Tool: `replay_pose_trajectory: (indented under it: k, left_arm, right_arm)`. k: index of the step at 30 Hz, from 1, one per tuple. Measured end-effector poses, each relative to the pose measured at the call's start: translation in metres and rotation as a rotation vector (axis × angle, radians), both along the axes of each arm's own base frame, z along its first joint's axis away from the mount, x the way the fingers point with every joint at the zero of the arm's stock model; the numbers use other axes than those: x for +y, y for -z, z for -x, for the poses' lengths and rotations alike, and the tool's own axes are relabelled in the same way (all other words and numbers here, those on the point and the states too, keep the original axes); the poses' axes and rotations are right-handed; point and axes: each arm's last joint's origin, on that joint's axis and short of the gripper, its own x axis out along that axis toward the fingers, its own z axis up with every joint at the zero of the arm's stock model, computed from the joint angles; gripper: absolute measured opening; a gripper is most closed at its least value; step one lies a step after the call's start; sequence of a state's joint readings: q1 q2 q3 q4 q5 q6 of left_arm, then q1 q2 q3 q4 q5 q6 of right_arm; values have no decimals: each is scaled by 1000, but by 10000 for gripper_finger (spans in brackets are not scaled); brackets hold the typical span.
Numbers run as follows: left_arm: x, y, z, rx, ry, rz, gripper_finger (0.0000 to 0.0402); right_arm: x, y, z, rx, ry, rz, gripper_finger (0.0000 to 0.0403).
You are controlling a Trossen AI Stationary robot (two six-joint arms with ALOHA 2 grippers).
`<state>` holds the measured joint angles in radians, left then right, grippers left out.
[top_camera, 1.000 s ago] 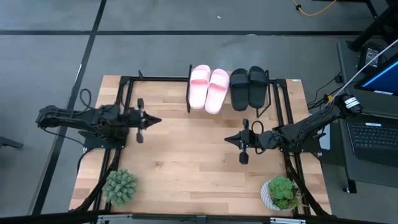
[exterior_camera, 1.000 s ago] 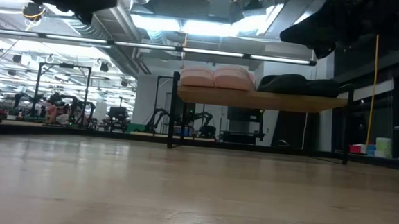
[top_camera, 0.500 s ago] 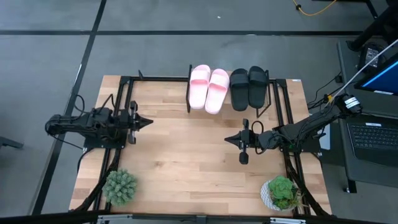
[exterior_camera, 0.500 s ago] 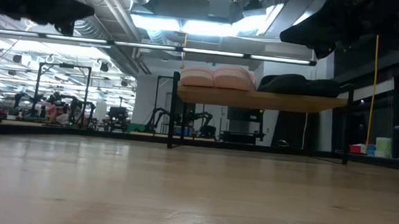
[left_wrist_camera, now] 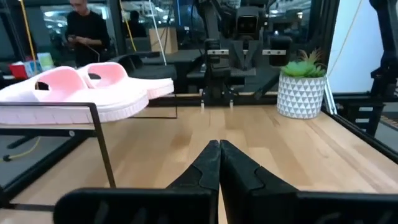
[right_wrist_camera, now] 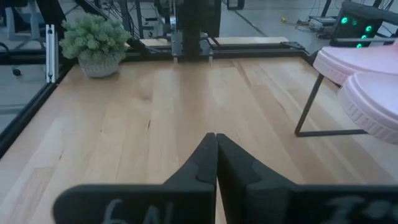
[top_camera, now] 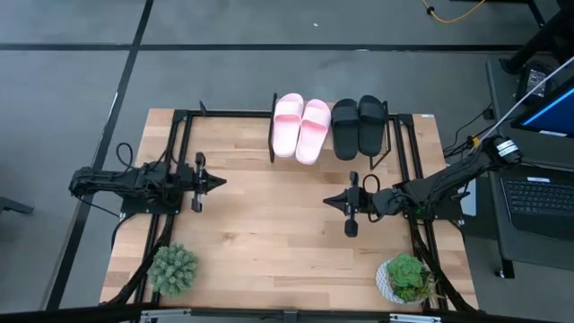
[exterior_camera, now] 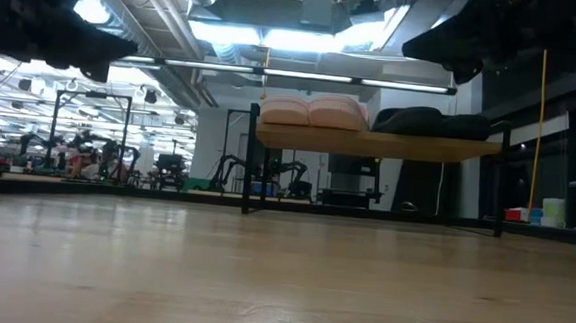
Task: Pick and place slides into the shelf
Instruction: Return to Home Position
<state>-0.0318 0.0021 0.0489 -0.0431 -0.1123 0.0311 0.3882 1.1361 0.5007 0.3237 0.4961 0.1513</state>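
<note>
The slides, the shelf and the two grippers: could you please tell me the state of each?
pink slides, side by side on the shelf, straps up
black slides, side by side on the shelf, beside the pink pair
shelf, upright, holding all four slides
left gripper, jaws shut, empty, above the table
right gripper, jaws shut, empty, above the table

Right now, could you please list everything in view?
Pink slides: two, pale pink, shelf's left half.
Black slides: two, black, shelf's right half.
Shelf: one, light wood, black frames, table's far edge.
Left plant: one, green, near left corner.
Right plant: one, green, white pot, near right corner.
Table: one, light wood, under all.
Laptop: one, dark, right of the table.
Person: one, dark top, room behind.
Left gripper: one, dark, shut, over the table's left side.
Right gripper: one, dark, shut, over the table's right side.
</note>
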Motion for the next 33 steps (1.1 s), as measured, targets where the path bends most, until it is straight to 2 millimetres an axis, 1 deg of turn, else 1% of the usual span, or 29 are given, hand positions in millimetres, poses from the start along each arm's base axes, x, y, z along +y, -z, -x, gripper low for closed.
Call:
replay_pose_trajectory:
  k: [2,6,10,15,20,23,26,30,33]
  left_arm:
    - [0,6,-2,-1,2,-1,0]
    - [-1,7,-3,-21,38,-10,0]
    - [3,7,-3,-19,-13,-28,0]
    - [12,7,-2,-17,-110,-32,0]
    - [22,9,-1,-1,-197,-32,0]
    - [27,10,0,13,-211,-30,0]
    - [32,10,1,20,-258,-27,0]
    - [37,10,3,18,-299,-20,0]
    - [40,10,4,19,-324,-19,0]
  right_arm:
    - [1,0,-1,-12,-2,2,6]
    - [2,2,-4,-18,-2,-1,6]
    - [-1,-2,-7,-59,6,4,6]
    - [-12,-4,-11,-83,45,15,6]
    - [-29,-8,-17,-110,-8,5,6]
    - [-42,-10,-20,-122,-53,30,6]
    - [-57,-12,-22,-137,-58,60,6]
    - [-78,-20,-19,-171,-100,83,6]
    - [-91,-28,-11,-199,-135,96,6]
